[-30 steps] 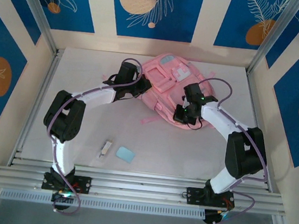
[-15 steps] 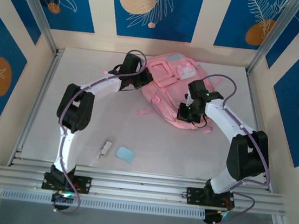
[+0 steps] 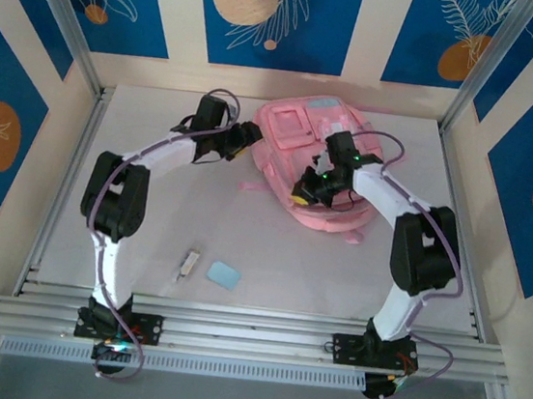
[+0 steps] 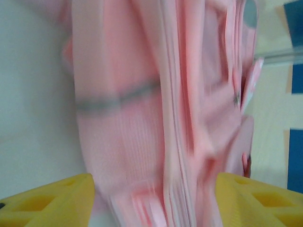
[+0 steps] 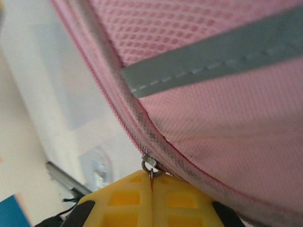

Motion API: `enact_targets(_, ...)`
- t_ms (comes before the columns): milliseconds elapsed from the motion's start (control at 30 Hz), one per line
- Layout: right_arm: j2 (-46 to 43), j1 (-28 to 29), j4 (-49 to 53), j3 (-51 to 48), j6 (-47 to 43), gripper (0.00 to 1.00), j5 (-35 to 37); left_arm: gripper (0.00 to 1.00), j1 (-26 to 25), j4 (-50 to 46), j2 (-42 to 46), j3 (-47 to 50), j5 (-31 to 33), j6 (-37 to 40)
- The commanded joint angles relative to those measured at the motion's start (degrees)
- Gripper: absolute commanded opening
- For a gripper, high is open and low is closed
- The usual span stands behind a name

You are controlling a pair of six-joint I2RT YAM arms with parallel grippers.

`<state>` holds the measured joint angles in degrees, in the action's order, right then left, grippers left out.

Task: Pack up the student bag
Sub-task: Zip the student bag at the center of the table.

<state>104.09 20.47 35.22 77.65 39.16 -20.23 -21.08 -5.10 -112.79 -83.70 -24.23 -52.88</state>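
Top view: the left arm (image 3: pixel 115 205) and right arm (image 3: pixel 420 253) rise from their bases, bend at the elbows and angle inward, with the wrists converging far from the bases. The left gripper (image 3: pixel 251 135) points rightward, its yellow fingers (image 4: pixel 47 201) spread wide apart. The right gripper (image 3: pixel 300 199) points leftward and down, its yellow fingers (image 5: pixel 125 205) pressed together, pinching a metal zipper pull (image 5: pixel 151 177).

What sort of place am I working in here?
Probably a staged robot test cell: a white tabletop fenced by silver aluminium rails, with blue-and-cream leaf-print wall panels behind the large pink fabric backpack.
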Motion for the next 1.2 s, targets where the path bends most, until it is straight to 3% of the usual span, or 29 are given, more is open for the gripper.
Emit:
enact_targets(0,3.65,2.34,-5.48,8.33,1.51,0.0,-7.6,0.68,-2.04,4.7,5.84,5.47,-1.99,-3.22)
enact_targets(200,4.03,5.82,-4.81,9.19,1.92,0.0,-8.6,0.68,-4.72,9.3,3.69,6.87,-0.76,-5.38)
enact_targets(267,2.01,6.73,-5.12,6.87,2.24,0.0,-8.38,0.63,-5.77,6.94,0.89,3.93,0.15,-2.96)
enact_targets(333,-0.26,7.38,-4.5,4.37,1.94,0.0,-7.92,0.5,-6.23,5.37,-1.51,1.89,1.17,-1.12)
enact_targets(500,-5.57,7.57,3.34,-1.34,-2.7,0.0,-5.98,0.01,-6.06,6.62,-4.28,0.76,2.0,-0.53)
enact_targets(600,-6.88,6.98,13.41,-3.09,-9.37,0.0,-1.03,0.0,-5.61,5.31,-3.34,0.21,3.66,1.71)
enact_targets(700,-7.52,5.62,21.89,-4.4,-14.76,0.0,8.41,0.0,-4.65,3.91,-2.23,-0.32,4.43,3.4)
enact_targets(867,-7.13,0.64,30.69,-3.27,-17.58,0.0,30.99,0.0,-3.54,2.38,-0.87,-0.5,5.13,5.13)
enact_targets(1033,-3.98,-3.76,32.32,1.04,-18.23,0.0,52.64,0.0,-2.44,1.69,-0.09,-0.23,5.65,5.51)
enact_targets(1100,-2.47,-5.21,31.37,2.96,-18.33,0.0,56.14,0.0,-1.94,1.34,-0.14,-0.59,5.94,5.92)
enact_targets(1167,-1.47,-5.53,29.39,5.11,-19.51,0.0,54.21,0.0,-1.4,0.45,-0.56,-1.79,6.38,6.54)
